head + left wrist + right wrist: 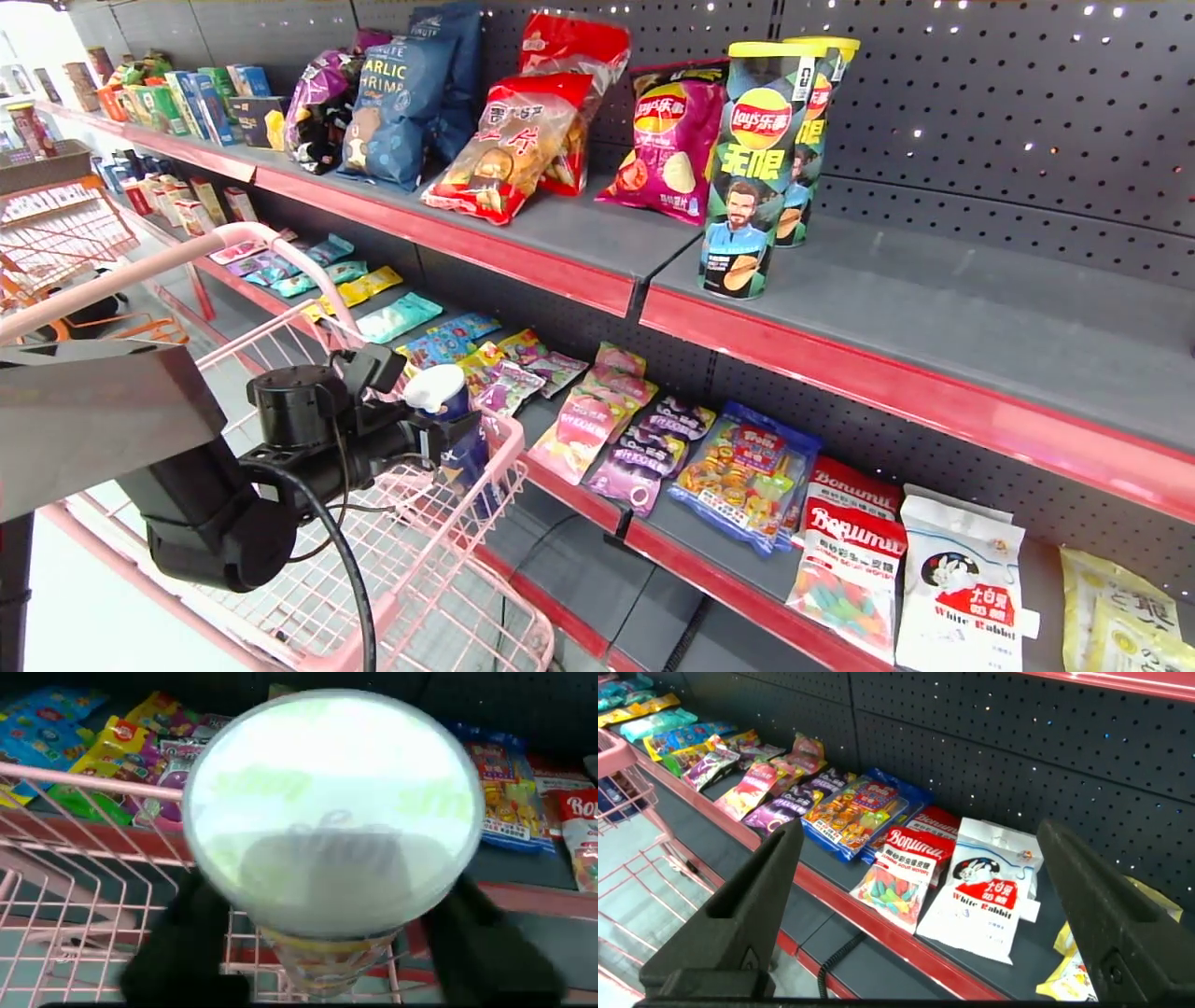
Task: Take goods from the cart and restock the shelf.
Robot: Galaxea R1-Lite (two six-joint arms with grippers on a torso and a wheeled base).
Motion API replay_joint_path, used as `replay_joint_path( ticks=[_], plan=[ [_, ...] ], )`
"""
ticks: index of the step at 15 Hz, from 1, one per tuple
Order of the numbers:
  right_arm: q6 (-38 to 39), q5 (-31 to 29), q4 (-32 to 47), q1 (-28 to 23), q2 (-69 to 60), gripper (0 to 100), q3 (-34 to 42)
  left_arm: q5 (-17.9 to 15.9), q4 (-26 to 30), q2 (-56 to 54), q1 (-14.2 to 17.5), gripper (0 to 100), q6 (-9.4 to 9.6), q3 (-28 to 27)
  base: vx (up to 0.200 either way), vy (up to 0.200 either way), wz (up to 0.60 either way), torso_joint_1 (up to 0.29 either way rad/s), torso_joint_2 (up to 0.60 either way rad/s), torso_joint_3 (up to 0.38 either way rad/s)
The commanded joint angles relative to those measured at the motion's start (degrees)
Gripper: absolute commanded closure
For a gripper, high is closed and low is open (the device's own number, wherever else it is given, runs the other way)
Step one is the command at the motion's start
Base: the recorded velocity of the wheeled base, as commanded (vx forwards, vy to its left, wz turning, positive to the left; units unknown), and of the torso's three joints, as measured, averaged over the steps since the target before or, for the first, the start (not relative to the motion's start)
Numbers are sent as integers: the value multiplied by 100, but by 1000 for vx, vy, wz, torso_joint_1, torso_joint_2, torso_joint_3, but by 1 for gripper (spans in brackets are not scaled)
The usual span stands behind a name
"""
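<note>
Left gripper (446, 441) at 8 o'clock in head view, jaws clamped on the sides of dark-blue cylindrical snack canister with white plastic lid (437, 389). Canister lid-up, lower body still inside the pink wire shopping cart (512, 446), top above the rim. Label mostly hidden by the black fingers (177, 952); yellowish print low on the body, unreadable.

Right gripper (920, 833) spread wide with nothing between, in front of the lower grey shelf with red front edge (831, 896).

Upper grey shelf board with red front edge (934, 308) at 3 o'clock. Two tall green-and-black chip canisters with yellow lids (758, 168) at 1 o'clock, upright, touching, round red-and-yellow logo on labels. Magenta chip bag (667, 140) beside them at 12 o'clock. White candy bag with rabbit picture (962, 583) at 5 o'clock on the lower shelf, touching red candy bags (851, 551).
</note>
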Motion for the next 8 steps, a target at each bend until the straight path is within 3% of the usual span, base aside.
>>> replay_joint_path(
  ticks=[1,4,6,8],
  plan=[
    [1,1,1,0,2,0,0,2,-19,80,-34,100,13,3,0,0,0,0,0,0],
    [9,1,1,0,2,0,0,28,51,-359,80,100,4,205,0,0,0,0,0,0],
    [9,1,1,0,2,0,0,19,525,-1036,124,100,-31,443,0,0,0,0,0,0],
    [1,1,1,0,2,0,0,19,2028,-2600,300,100,-259,460,0,0,0,0,0,0]
  ],
)
